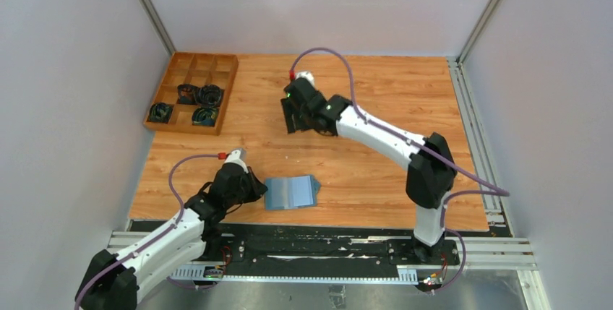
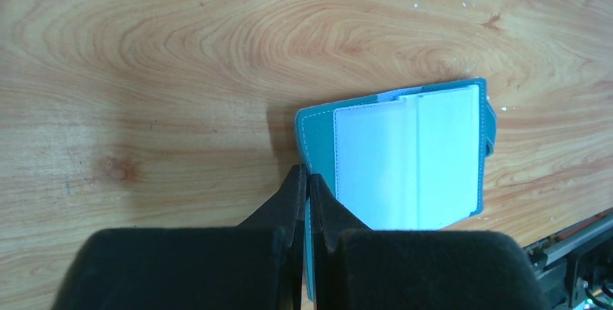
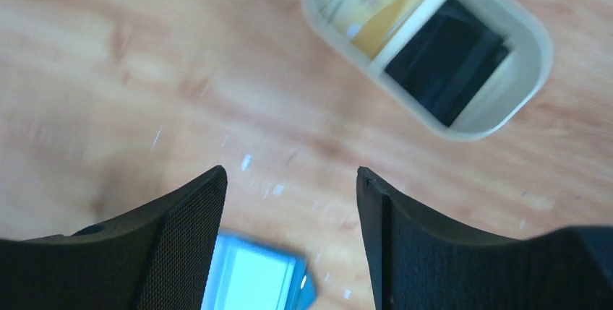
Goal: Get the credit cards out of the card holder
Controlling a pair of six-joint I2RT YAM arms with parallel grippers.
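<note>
The teal-blue card holder (image 1: 291, 192) lies open on the wooden table, its light blue inside (image 2: 405, 158) facing up. My left gripper (image 1: 262, 188) is shut on the holder's left edge, and a thin teal strip shows between its fingertips (image 2: 307, 176). My right gripper (image 3: 289, 173) hangs open over bare table farther back (image 1: 293, 118), with nothing between its fingers. Just beyond it, two credit cards lie in a beige oval dish (image 3: 470, 131): a tan-gold one (image 3: 390, 6) and a black one (image 3: 444, 57). A blurred corner of the holder (image 3: 253, 281) shows low in the right wrist view.
A brown wooden compartment tray (image 1: 206, 61) with black coiled items stands at the back left. Grey walls close in the table on three sides. The right arm hides the dish in the top view. A metal rail runs along the right edge (image 1: 473, 129).
</note>
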